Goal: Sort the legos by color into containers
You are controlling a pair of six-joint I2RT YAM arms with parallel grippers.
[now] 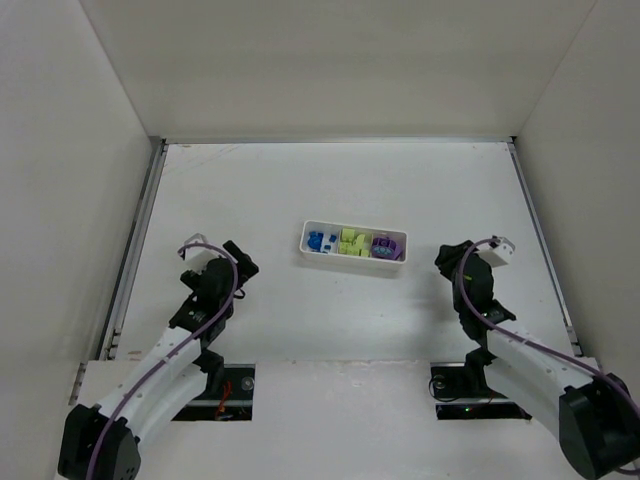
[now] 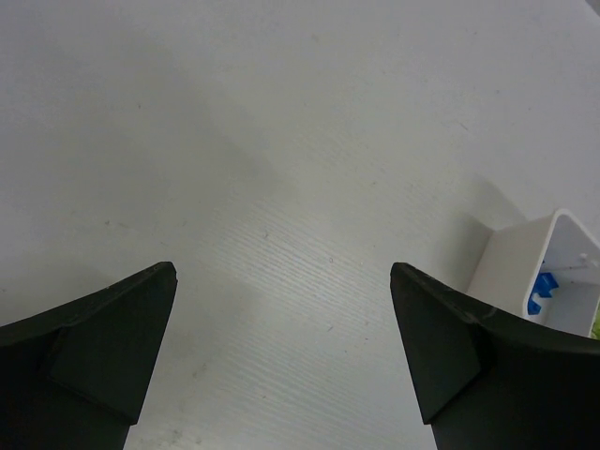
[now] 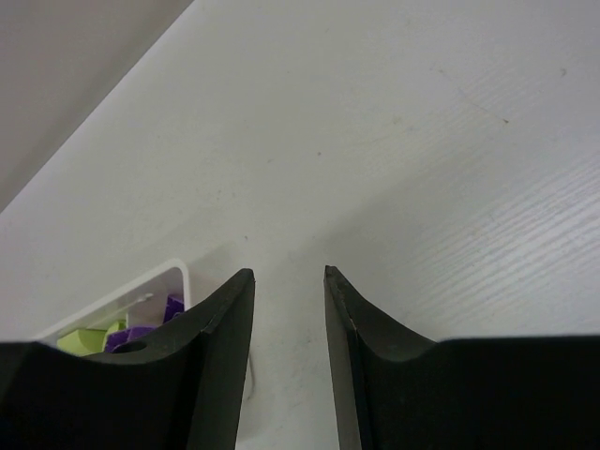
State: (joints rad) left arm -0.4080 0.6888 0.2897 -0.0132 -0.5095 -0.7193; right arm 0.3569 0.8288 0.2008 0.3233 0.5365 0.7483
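Long white three-compartment plastic tray (image 1: 352,261) lies left-right between my arms, right arm slightly nearer. Left jaws wide open, right jaws narrowly parted; both empty.

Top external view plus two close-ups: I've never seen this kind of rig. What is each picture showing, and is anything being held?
Two robot arms, left and right, are bolted at the table's near edge. The top view looks down on both. Each close-up comes from a camera on one wrist, looking past its own black fingers. On the table sits a white tray with blue legos left, green legos middle, purple legos right. The left fingers stand wide apart, the right fingers closer together. Neither pair holds anything.
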